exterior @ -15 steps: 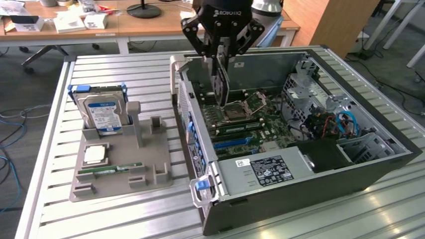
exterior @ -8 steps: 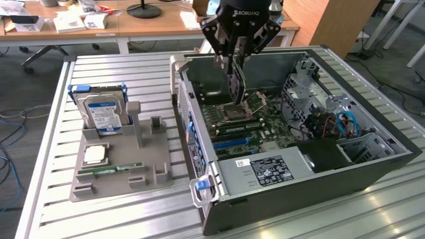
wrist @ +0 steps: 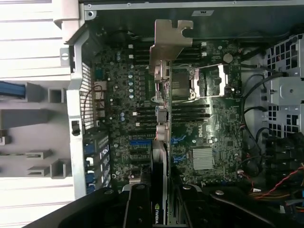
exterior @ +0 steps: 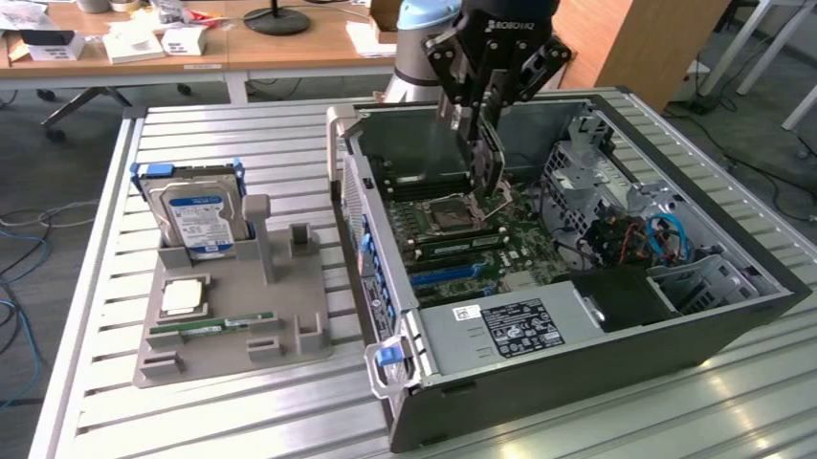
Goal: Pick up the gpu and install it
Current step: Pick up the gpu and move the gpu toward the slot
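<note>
My gripper [exterior: 480, 115] hangs over the open computer case [exterior: 715, 320], shut on the gpu [exterior: 484, 163]. The gpu is a thin dark card held upright and edge-on, its lower end still well above the motherboard [exterior: 479, 244] and the CPU socket [exterior: 450, 206]. In the wrist view the gpu [wrist: 161, 142] runs as a slim edge away from my gripper [wrist: 159, 194], with its silver bracket [wrist: 168, 40] at the far end. Blue expansion slots [wrist: 140, 141] lie on the motherboard [wrist: 118, 95] just beside the card's edge.
A grey parts holder [exterior: 300, 330] sits on the slatted table at the exterior view's left, carrying a hard drive [exterior: 198, 220], a CPU [exterior: 183, 296] and a green RAM stick [exterior: 210, 327]. The power supply [exterior: 511, 330] and drive cage [exterior: 702, 282] crowd the case's near end.
</note>
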`<state>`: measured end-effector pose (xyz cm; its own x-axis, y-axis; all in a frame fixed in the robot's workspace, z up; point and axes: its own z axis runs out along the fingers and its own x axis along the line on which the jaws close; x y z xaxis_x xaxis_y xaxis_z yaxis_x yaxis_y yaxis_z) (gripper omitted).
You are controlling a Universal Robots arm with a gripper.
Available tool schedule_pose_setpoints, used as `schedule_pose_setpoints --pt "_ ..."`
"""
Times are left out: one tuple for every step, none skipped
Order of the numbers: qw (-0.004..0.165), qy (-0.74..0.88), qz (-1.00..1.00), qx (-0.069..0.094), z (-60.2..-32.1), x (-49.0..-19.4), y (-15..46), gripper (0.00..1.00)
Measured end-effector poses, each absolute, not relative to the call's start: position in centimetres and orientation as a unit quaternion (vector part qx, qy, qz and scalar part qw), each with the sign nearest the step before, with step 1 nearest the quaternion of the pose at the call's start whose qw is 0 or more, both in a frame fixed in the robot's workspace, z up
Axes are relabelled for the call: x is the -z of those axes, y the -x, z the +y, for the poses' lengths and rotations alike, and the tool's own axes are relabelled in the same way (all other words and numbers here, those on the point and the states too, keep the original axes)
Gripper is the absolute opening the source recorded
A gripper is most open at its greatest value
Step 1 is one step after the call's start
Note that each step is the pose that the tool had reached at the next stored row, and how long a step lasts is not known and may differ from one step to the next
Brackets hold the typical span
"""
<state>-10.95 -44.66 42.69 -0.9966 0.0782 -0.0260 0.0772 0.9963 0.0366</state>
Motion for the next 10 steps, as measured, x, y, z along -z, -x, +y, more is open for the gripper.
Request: schedule_pose_setpoints --pt "0.014 -0.039 0.999 -0.018 -44.7 -42.7 10.6 0.26" --pt "0.014 -0.039 0.999 -0.018 -44.7 -42.7 10.2 0.26" --pt "0.014 -0.038 0.999 -0.018 -44.7 -42.7 9.8 0.26" --pt "0.014 -0.038 0.999 -0.018 -44.7 -42.7 9.4 0.26" --pt "0.014 -0.038 0.999 -0.018 -44.7 -42.7 9.0 0.26" --pt "0.014 -0.038 0.999 -0.018 -44.7 -42.7 8.6 0.26" --pt "0.014 -0.038 0.999 -0.018 -44.7 -42.7 8.2 0.26" --pt "0.014 -0.037 0.999 -0.018 -44.7 -42.7 7.9 0.26" --pt "0.014 -0.037 0.999 -0.018 -44.7 -42.7 7.6 0.26" --pt "0.014 -0.037 0.999 -0.018 -44.7 -42.7 7.3 0.26"
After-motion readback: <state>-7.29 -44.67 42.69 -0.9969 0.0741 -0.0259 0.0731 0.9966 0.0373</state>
